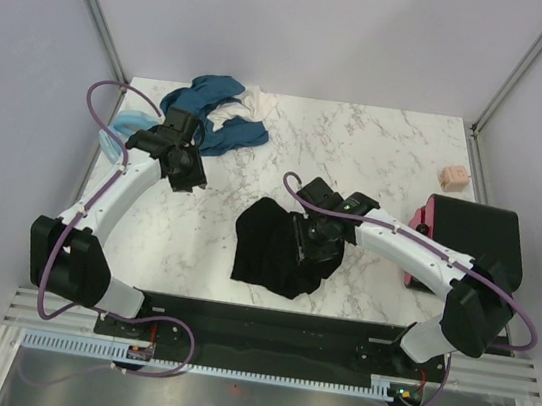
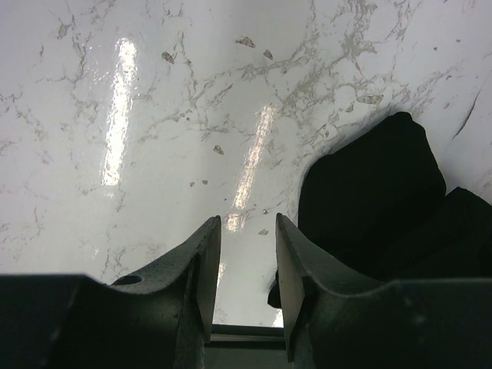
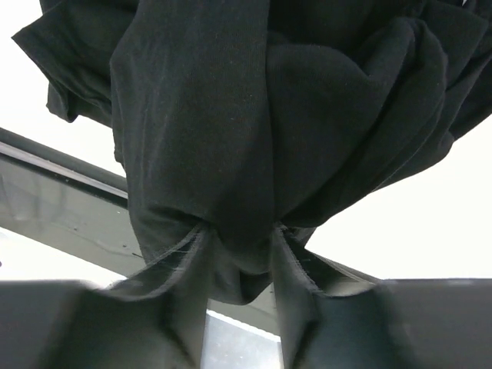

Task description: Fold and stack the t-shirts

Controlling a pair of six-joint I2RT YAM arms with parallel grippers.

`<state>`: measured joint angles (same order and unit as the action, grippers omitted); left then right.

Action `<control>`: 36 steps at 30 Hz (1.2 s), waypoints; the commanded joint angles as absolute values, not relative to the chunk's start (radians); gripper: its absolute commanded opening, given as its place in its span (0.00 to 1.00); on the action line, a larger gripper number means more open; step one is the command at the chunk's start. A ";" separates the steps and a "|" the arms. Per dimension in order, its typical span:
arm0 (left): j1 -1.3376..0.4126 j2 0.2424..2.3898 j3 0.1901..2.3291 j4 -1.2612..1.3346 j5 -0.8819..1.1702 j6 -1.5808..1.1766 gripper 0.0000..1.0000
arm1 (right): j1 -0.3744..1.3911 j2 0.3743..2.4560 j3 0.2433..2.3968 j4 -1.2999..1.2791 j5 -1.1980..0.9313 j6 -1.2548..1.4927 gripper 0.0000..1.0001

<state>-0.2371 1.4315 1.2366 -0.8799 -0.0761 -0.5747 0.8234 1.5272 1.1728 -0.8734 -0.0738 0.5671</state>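
A black t-shirt (image 1: 273,247) lies bunched on the marble table near the front middle. My right gripper (image 1: 314,241) is closing on a fold of it; in the right wrist view the black cloth (image 3: 246,131) hangs bunched between my fingers, my gripper (image 3: 238,246) not yet clamped on it. My left gripper (image 1: 186,173) hovers over bare table left of the shirt, open and empty; its wrist view (image 2: 247,231) shows marble between the jaws and the black shirt (image 2: 377,200) at the right. A heap of teal-blue, light blue and white t-shirts (image 1: 213,114) lies at the back left.
A stack of black folded shirts on a pink one (image 1: 473,237) sits at the right edge. A small pinkish-beige block (image 1: 453,177) lies at the back right. The black base rail (image 1: 263,328) runs along the front edge.
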 commanded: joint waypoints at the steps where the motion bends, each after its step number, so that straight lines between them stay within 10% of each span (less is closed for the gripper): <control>1: -0.233 1.405 1.244 -0.857 -0.077 -0.540 0.42 | 0.821 1.505 1.209 -0.853 -0.060 0.560 0.29; 8: -0.233 1.420 1.246 -0.856 -0.048 -0.548 0.41 | 0.821 1.486 1.349 -0.965 0.014 0.551 0.00; 32: -0.236 1.378 1.304 -0.841 0.029 -0.534 0.42 | 0.865 1.904 2.579 -1.224 0.032 0.514 0.00; 36: -0.236 1.351 1.319 -0.862 0.003 -0.529 0.43 | 0.879 1.878 2.349 -1.051 -0.092 0.575 0.00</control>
<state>-0.2371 1.4155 1.2621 -0.8619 0.0113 -0.5739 0.8623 1.9202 2.4680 -1.1927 0.0116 0.5209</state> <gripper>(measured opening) 0.420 0.014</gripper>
